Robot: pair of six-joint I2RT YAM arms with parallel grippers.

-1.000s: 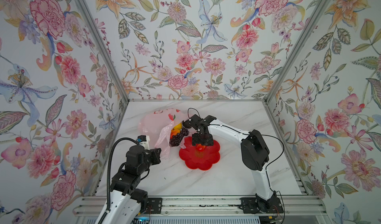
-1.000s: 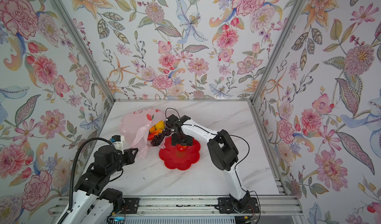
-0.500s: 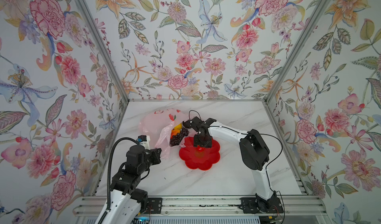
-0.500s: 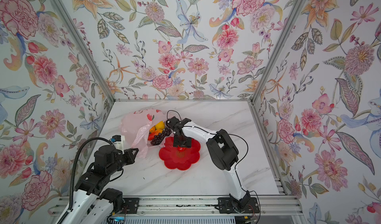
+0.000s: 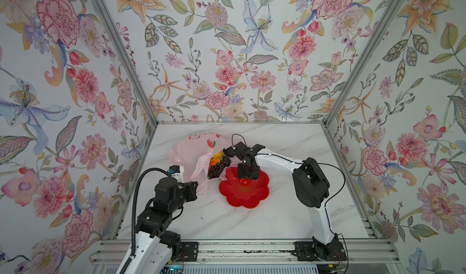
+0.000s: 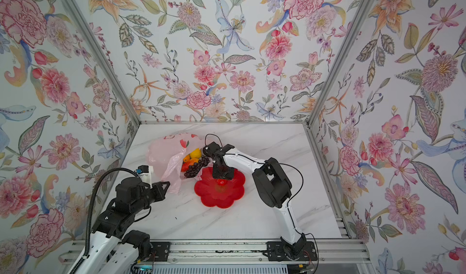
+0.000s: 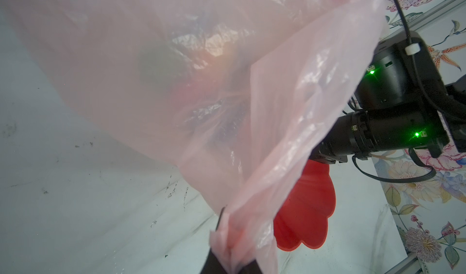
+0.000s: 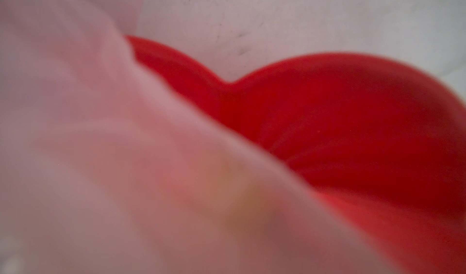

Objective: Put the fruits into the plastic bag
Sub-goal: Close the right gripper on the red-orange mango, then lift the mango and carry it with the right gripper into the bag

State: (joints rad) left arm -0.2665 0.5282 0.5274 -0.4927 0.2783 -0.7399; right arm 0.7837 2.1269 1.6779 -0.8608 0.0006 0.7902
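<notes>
The pale pink plastic bag (image 5: 194,151) lies at the back left, its mouth facing the red plate. In that mouth lie a yellow fruit (image 6: 195,153), an orange one (image 6: 187,159) and a dark grape bunch (image 5: 219,168). My left gripper (image 5: 197,184) is shut on the bag's handle (image 7: 242,224) and holds it up. A small red fruit (image 5: 244,182) sits on the plate, right under my right gripper (image 5: 247,177), which points down at it. Its jaws are half open and closing. Through the film a green fruit (image 7: 156,63) shows in the left wrist view.
The red flower-shaped plate (image 5: 252,199) lies at the middle of the marble table, touching the bag's mouth. Flowered walls close in the left, back and right sides. The right wrist view is blurred, with pink film (image 8: 100,159) over part of the plate (image 8: 353,134).
The right arm has shifted only slightly above the plate, staying over the red fruit. The left arm and the bag have not moved.
</notes>
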